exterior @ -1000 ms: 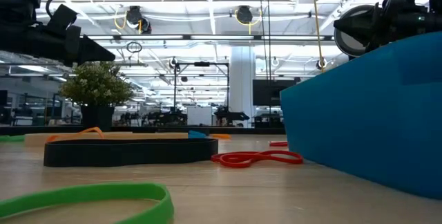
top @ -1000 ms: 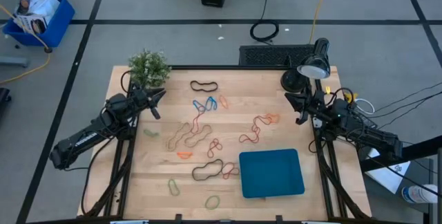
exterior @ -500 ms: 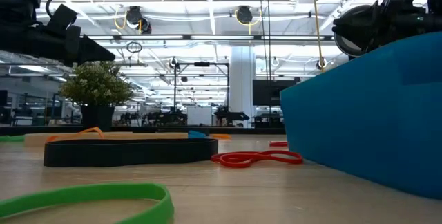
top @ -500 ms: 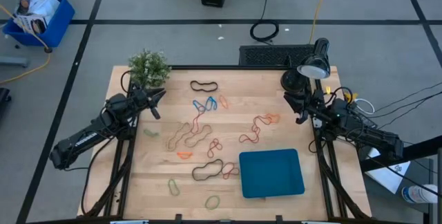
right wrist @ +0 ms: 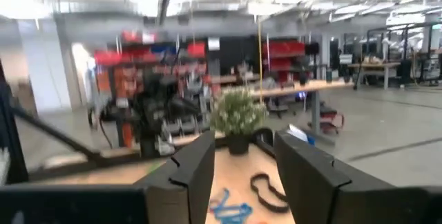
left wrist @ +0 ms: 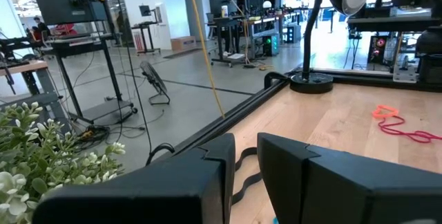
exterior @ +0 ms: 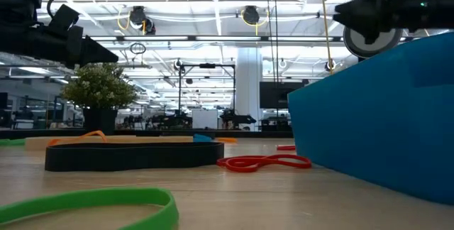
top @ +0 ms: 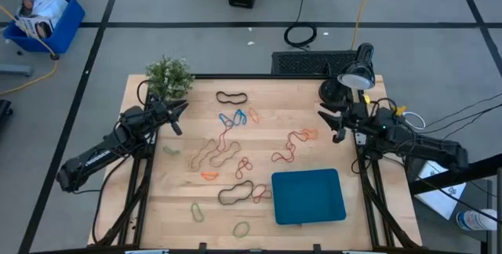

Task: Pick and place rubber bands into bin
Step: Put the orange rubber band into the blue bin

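Rubber bands [top: 227, 146] lie scattered over the middle of the wooden table [top: 169, 199], none of them in the teal bin [top: 308, 196], which sits near the table's front right. From above I can see the spread: a black loop [top: 231, 97] at the far edge, blue and orange ones [top: 238, 117] just nearer, tan loops in the centre, red ones [top: 292, 146] toward the right. The table-level camera shows a black band [exterior: 133, 155], a red one [exterior: 263, 162] and a green one [exterior: 89, 206] up close, with the bin's wall [exterior: 376, 123] looming on the right. The right gripper [top: 332, 123] hangs above the table's right edge beside the desk lamp [top: 354, 74], jaws parted and empty, as its wrist camera confirms. The left gripper [top: 177, 115] waits by the potted plant [top: 168, 76] at the far left; its fingers [left wrist: 207, 175] stand slightly apart, holding nothing.
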Motion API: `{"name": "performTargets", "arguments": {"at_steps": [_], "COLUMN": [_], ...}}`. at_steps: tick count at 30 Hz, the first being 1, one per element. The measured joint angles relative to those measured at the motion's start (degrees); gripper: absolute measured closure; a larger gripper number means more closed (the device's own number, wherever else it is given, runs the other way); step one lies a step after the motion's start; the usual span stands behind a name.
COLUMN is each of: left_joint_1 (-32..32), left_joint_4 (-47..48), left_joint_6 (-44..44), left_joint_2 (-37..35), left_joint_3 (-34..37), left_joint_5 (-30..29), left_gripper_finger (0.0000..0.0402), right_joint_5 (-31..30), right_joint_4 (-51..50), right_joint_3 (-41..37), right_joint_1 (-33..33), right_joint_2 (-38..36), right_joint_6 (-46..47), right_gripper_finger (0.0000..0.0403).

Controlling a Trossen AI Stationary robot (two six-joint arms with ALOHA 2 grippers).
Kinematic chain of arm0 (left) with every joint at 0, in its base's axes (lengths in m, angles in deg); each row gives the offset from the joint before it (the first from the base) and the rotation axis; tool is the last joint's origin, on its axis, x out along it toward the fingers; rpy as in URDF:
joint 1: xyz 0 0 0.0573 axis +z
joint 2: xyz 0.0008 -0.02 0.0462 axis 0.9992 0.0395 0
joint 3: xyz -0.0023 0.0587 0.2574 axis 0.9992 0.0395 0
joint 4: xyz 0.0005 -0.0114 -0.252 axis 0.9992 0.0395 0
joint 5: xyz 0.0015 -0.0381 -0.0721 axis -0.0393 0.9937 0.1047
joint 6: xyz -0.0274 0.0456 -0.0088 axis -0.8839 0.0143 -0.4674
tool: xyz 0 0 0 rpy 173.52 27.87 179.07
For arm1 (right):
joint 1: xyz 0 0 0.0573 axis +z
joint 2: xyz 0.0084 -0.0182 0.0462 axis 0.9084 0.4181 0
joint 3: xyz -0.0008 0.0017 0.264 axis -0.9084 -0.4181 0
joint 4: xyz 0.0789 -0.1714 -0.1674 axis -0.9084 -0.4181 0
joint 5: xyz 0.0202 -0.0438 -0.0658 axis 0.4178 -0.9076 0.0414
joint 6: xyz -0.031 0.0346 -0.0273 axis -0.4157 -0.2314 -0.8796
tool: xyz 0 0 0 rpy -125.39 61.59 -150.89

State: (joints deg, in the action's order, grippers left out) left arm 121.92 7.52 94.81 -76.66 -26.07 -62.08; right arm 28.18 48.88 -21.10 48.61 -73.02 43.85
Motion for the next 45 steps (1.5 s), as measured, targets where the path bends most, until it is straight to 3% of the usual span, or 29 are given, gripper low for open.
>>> {"name": "performTargets", "arguments": {"at_steps": [7,12,18,34,45], "left_joint_1": [0.00,0.03,0.01,0.01,0.01], "left_joint_4": [-0.01,-0.02,-0.02,-0.01,0.00], "left_joint_6": [-0.13,-0.12,-0.12,-1.43,-1.63], "left_joint_2": [-0.01,0.00,0.00,0.00,0.00], "left_joint_3": [0.00,0.00,0.00,0.00,0.00], "left_joint_5": [-0.01,-0.01,-0.01,-0.01,-0.01], "left_gripper_finger": [0.0330,0.0330,0.0330,0.0330,0.0330], "right_joint_5": [-0.56,-7.71,-8.85,-7.71,-7.30], "right_joint_4": [-12.22,-27.94,-48.43,-71.83,-70.59], "right_joint_3": [16.47,28.47,37.75,44.66,44.63], "right_joint_1": [4.27,6.29,5.39,-3.12,-4.65], "right_joint_2": [19.51,30.94,40.52,59.01,69.25], "right_joint_6": [-8.73,-13.32,-5.58,23.39,23.12], "right_gripper_finger": [0.0257,0.0260,0.0263,0.0264,0.0264]}}
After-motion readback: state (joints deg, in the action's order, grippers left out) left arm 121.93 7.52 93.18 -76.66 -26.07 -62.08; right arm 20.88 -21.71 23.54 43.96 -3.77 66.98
